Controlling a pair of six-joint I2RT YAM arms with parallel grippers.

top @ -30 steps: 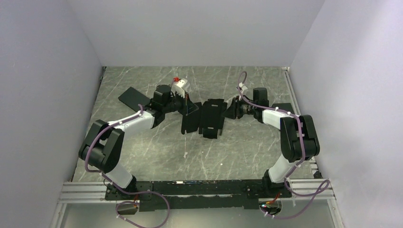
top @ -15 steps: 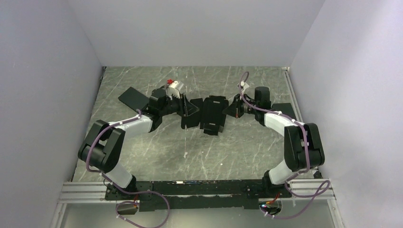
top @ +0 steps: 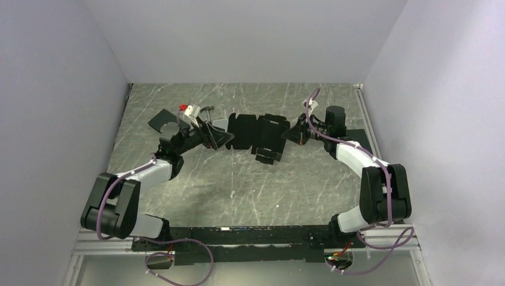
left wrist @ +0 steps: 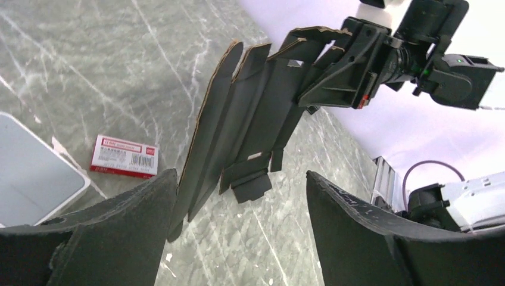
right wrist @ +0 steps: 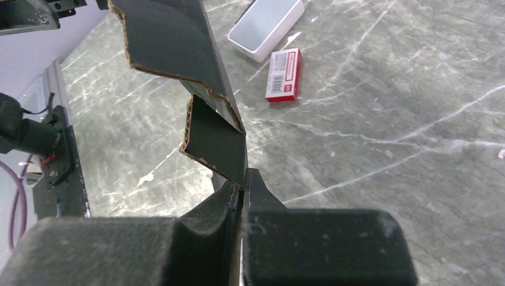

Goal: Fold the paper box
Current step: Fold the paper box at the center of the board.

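Looking down, we saw the matte black die-cut cardboard paper box [top: 257, 134] held up over the grey marbled bench [top: 286, 185], 1 edge pinched in the clenched right end effector [top: 293, 134]. The left end effector [top: 221, 138] stood released, fingers spread beside the opposite edge.

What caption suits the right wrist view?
Right tool pinching an edge of the matte black die-cut cardboard box over the grey marble table.

The left claw [top: 221, 138] has let go of the paper box [top: 259, 133] and backed off leftward, spread wide; the right claw [top: 292, 134] has clamped its right edge.
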